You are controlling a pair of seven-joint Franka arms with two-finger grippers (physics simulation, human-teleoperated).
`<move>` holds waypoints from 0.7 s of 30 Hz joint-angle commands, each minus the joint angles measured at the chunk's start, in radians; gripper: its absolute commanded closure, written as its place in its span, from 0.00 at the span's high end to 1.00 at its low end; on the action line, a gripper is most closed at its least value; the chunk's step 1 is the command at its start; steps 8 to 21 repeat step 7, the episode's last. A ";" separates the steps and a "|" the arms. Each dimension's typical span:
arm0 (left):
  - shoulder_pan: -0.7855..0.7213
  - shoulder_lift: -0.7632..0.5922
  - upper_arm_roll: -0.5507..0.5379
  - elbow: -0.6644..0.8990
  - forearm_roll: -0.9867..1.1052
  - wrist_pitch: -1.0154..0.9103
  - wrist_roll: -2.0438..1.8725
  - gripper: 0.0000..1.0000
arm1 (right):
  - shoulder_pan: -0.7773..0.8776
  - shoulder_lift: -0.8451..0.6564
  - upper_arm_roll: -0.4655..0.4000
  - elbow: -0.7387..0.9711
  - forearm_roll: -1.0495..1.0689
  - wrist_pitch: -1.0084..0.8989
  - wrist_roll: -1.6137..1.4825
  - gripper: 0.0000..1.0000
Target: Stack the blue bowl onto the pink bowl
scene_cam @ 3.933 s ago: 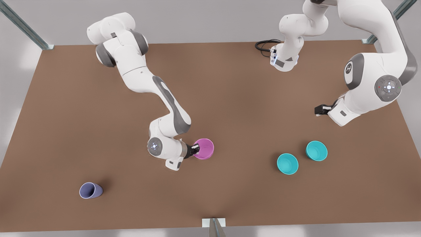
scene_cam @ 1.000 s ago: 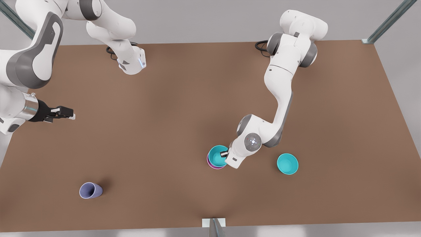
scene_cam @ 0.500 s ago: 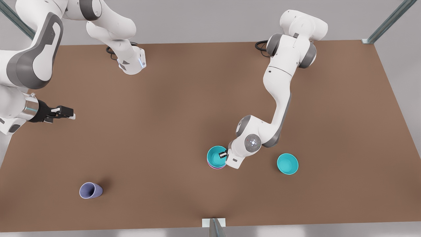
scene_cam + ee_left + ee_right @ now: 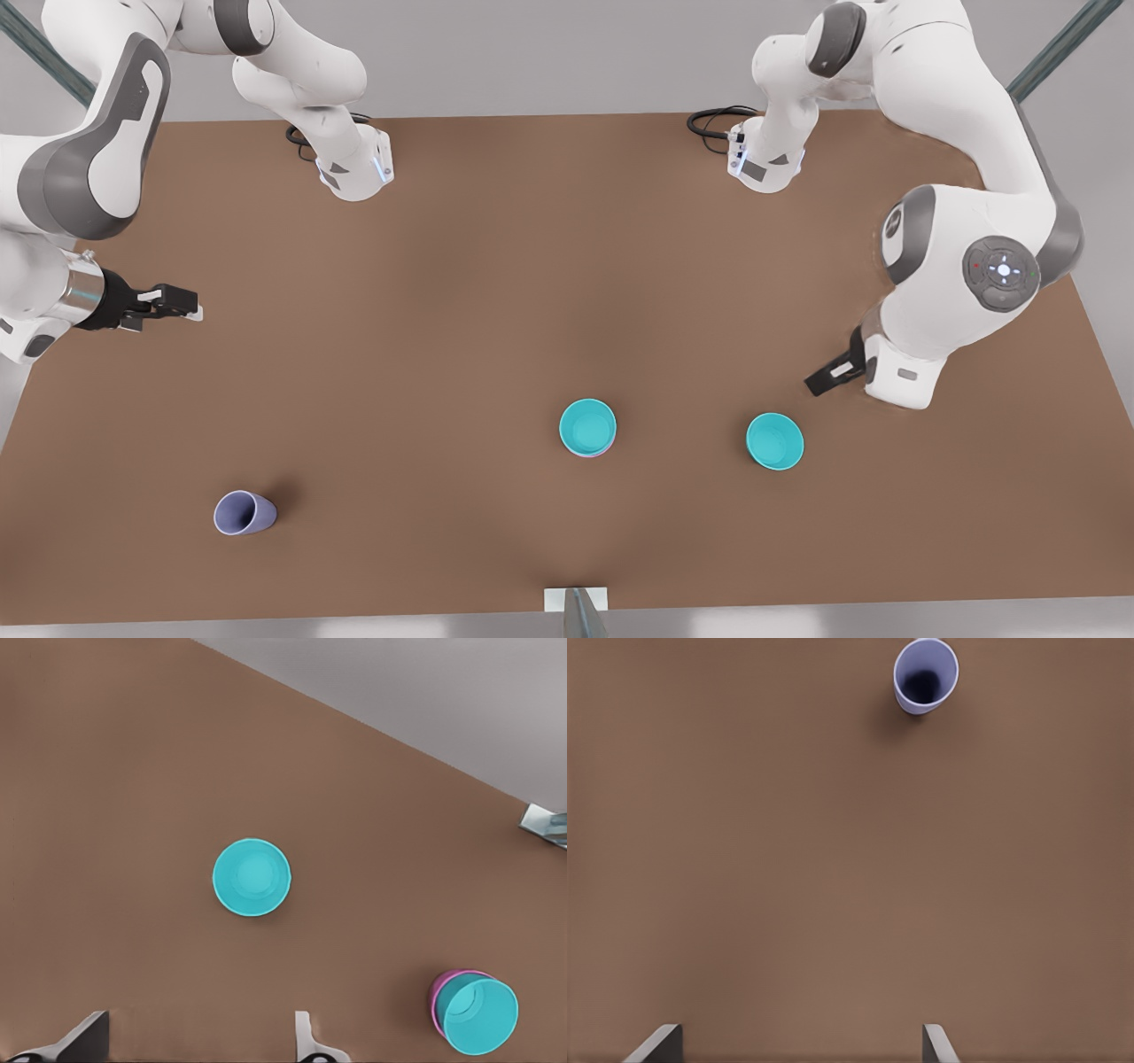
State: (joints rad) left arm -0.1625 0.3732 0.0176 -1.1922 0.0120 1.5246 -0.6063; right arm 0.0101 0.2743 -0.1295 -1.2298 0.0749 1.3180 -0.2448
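The blue bowl [image 4: 587, 426] sits nested in the pink bowl [image 4: 586, 455], of which a thin rim shows beneath it. In the left wrist view the blue bowl [image 4: 478, 1016] rests inside the pink bowl [image 4: 435, 999]. My left gripper [image 4: 819, 381] hangs open and empty at the front view's right, well apart from the stack. Its fingers [image 4: 306, 1036] frame bare table. My right gripper [image 4: 182, 306] waits open at the front view's left, fingers [image 4: 939, 1043] spread over the table.
A second turquoise bowl [image 4: 775, 440] stands alone to the right of the stack, near the left gripper, seen also as the lone bowl [image 4: 252, 877]. A lavender cup [image 4: 244, 512] lies at the front left [image 4: 925, 675]. Black cables [image 4: 713, 120] lie at the back edge.
The left gripper has let go of the blue bowl, leaving it in the pink bowl, and drawn back to the front view's right. The right arm has not moved.
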 commanded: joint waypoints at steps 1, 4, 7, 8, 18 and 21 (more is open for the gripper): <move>0.034 -0.169 -0.002 -0.228 0.080 0.029 0.648 1.00 | 0.002 -0.001 -0.001 0.001 -0.004 0.000 -0.007 1.00; 0.031 -0.175 -0.002 -0.227 0.014 -0.063 0.646 1.00 | 0.019 -0.010 0.001 -0.013 -0.027 0.029 0.016 1.00; 0.031 -0.177 -0.002 -0.227 0.008 -0.063 0.646 1.00 | 0.025 -0.009 0.001 -0.013 -0.035 0.030 0.036 1.00; 0.031 -0.177 -0.002 -0.227 0.008 -0.063 0.646 1.00 | 0.025 -0.009 0.001 -0.013 -0.035 0.030 0.036 1.00; 0.031 -0.177 -0.002 -0.227 0.008 -0.063 0.646 1.00 | 0.025 -0.009 0.001 -0.013 -0.035 0.030 0.036 1.00; 0.031 -0.177 -0.002 -0.227 0.008 -0.063 0.646 1.00 | 0.025 -0.009 0.001 -0.013 -0.035 0.030 0.036 1.00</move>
